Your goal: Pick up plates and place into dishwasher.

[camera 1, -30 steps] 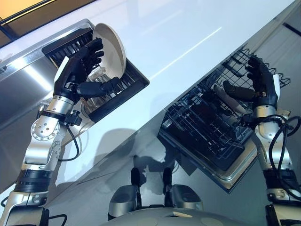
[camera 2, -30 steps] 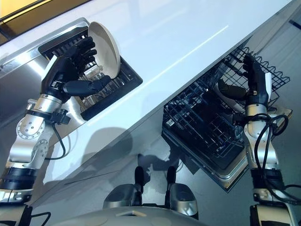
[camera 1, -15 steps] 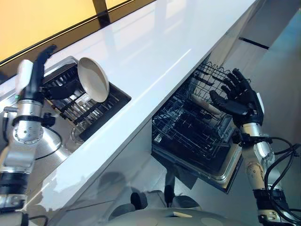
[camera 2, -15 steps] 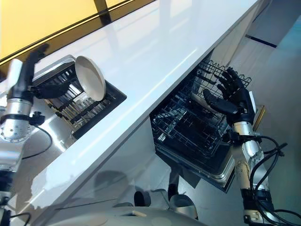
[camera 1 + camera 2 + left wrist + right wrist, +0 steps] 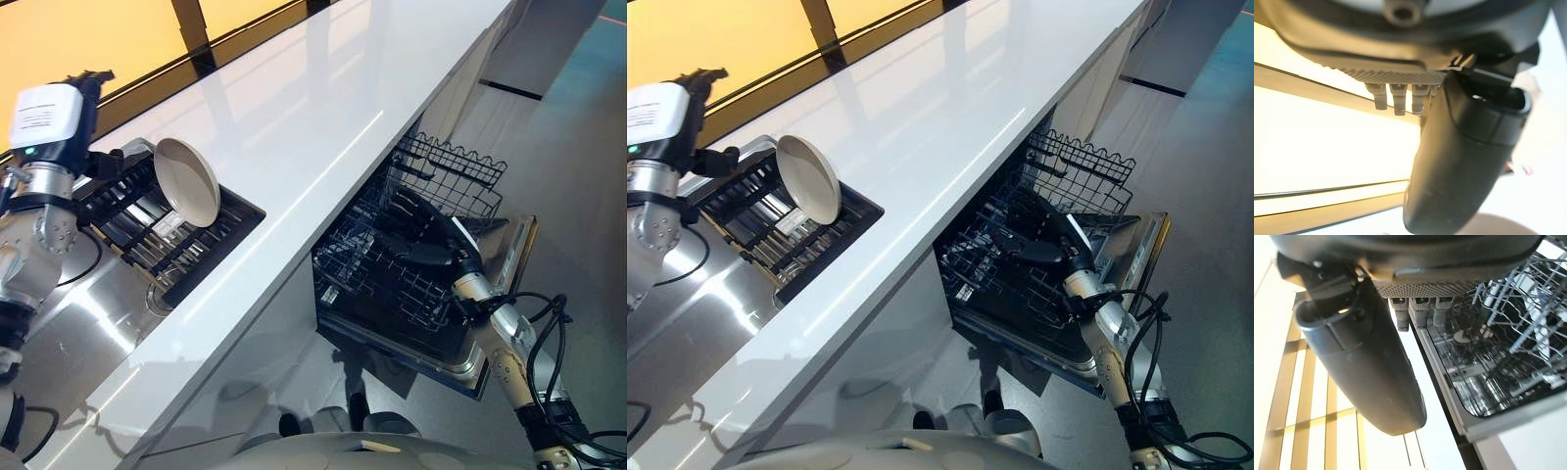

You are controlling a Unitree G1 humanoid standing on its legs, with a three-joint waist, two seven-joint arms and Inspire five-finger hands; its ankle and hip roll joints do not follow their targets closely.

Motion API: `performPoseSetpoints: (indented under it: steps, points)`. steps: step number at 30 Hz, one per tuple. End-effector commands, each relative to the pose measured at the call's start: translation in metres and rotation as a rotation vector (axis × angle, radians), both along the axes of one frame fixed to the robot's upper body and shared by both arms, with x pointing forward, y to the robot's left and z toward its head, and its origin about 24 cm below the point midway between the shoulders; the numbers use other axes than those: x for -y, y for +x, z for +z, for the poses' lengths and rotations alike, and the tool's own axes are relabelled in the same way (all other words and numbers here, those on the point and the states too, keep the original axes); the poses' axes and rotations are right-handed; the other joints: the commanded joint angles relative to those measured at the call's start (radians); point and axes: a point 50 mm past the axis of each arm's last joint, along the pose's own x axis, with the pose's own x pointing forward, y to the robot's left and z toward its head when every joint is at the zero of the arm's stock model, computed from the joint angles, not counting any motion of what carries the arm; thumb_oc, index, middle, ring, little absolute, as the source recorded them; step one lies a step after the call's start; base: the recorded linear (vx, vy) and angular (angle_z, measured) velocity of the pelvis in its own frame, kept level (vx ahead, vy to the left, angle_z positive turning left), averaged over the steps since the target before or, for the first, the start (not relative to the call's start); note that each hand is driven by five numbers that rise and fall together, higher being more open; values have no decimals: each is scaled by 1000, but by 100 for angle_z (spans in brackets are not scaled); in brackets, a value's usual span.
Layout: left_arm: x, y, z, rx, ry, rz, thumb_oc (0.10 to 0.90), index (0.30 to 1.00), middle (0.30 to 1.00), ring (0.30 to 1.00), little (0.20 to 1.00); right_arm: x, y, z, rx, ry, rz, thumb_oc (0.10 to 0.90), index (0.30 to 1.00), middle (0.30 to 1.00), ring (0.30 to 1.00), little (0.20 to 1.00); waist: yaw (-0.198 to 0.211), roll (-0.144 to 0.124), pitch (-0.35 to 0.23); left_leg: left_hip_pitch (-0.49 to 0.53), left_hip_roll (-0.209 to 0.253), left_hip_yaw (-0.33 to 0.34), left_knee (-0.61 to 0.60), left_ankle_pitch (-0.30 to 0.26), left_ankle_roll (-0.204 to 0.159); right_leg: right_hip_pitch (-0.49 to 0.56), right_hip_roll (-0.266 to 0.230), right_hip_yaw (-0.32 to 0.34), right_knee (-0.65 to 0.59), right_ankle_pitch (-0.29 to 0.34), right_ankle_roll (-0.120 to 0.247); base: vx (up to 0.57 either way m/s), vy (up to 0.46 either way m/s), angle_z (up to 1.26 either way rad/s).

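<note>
Left hand (image 5: 83, 93) withdrawn, apparently open, empty

White countertop (image 5: 323, 108) runs lengthwise; stainless sink (image 5: 73, 323) at its near end; amber window panels (image 5: 118, 39) behind.

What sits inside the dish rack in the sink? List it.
One cream plate stands on edge in the black dish rack, leaning on its tines. Something pale and glassy lies lower behind it; the plate hides most of it.

One cream plate (image 5: 187, 181) is seen, standing in one black drying rack (image 5: 162, 233). One dishwasher rack (image 5: 411, 264) is pulled out, and two robot hands are counted: left hand (image 5: 83, 93) and right hand (image 5: 421, 230).
</note>
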Motion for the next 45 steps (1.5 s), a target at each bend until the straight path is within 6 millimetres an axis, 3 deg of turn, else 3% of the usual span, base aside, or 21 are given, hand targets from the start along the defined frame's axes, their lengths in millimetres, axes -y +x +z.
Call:
performPoseSetpoints:
  steps: [1, 14, 20, 21, 22, 24, 25, 27, 32, 37, 45]
  points:
    - [-9, 4, 70, 160, 170, 93, 800, 900, 900, 900, 900, 1, 18, 57, 265, 32, 39, 800, 900, 900, 900, 900, -24, 40, -67, -3, -85, -9, 3, -90, 49, -42, 21, -29, 83, -53, 86, 57, 15, -8]
    - [1, 23, 64, -6, 319, 128, 800, 900, 900, 900, 900, -1, 13, 64, 319, 78, 17, 800, 900, 900, 900, 900, -56, 51, -51, -5, -91, 13, 7, -100, 63, -75, 26, 8, 105, -49, 95, 53, 12, -13]
    - [-4, 27, 51, -207, 478, 182, 800, 900, 900, 900, 900, 3, 10, 66, 323, 66, 8, 800, 900, 900, 900, 900, -78, 57, -45, -4, -92, 29, 11, -104, 66, -89, 27, 26, 123, -41, 102, 38, 11, -12]
    - [-4, 27, 50, -231, 496, 190, 676, 794, 794, 794, 776, 3, 10, 67, 322, 66, 8, 800, 900, 900, 900, 900, -79, 58, -45, -3, -93, 29, 12, -105, 67, -90, 28, 27, 124, -41, 102, 28, 8, -10]
    - [-5, 28, 46, -329, 563, 225, 416, 571, 571, 571, 516, 4, 9, 67, 321, 60, 2, 800, 900, 900, 900, 900, -83, 61, -44, -4, -94, 29, 14, -106, 68, -91, 29, 30, 125, -40, 102, 20, 6, -8]
    - [-7, 29, 45, -412, 615, 266, 339, 505, 505, 505, 439, 5, 10, 68, 322, 54, -2, 800, 900, 900, 900, 900, -84, 63, -42, -4, -94, 29, 16, -107, 68, -91, 29, 31, 126, -40, 104, 17, 4, -9]
    - [-9, 29, 45, -468, 633, 294, 229, 411, 411, 411, 329, 6, 10, 69, 322, 53, -3, 800, 900, 900, 900, 900, -85, 65, -41, -4, -94, 27, 17, -108, 68, -90, 29, 32, 126, -40, 104, 14, 0, -11]
    - [-11, 30, 45, -551, 670, 336, 125, 321, 321, 321, 225, 6, 11, 71, 323, 44, -3, 800, 900, 900, 900, 900, -86, 69, -40, -4, -95, 26, 19, -109, 68, -89, 29, 32, 126, -41, 104, 10, -4, -7]
    - [-2, 35, 61, -574, 709, 337, 100, 300, 300, 300, 200, 4, 12, 74, 330, 47, -7, 800, 900, 900, 900, 900, -82, 73, -40, -5, -93, 17, 21, -109, 67, -80, 34, 26, 116, -49, 100, 1, -18, -5]
    - [3, 36, 68, -464, 749, 306, 100, 300, 300, 300, 200, 7, 12, 78, 357, 46, -14, 800, 900, 900, 900, 900, -69, 65, -44, -3, -93, -1, 14, -105, 65, -71, 36, 15, 105, -50, 96, -3, -44, 4]
    - [9, 20, 96, -101, 704, 203, 100, 300, 300, 300, 200, 27, 8, 119, 580, -39, -175, 800, 900, 900, 900, 900, -25, 47, -58, -4, -88, -32, 8, -100, 57, -49, 40, -16, 84, -54, 84, -22, -58, 7]
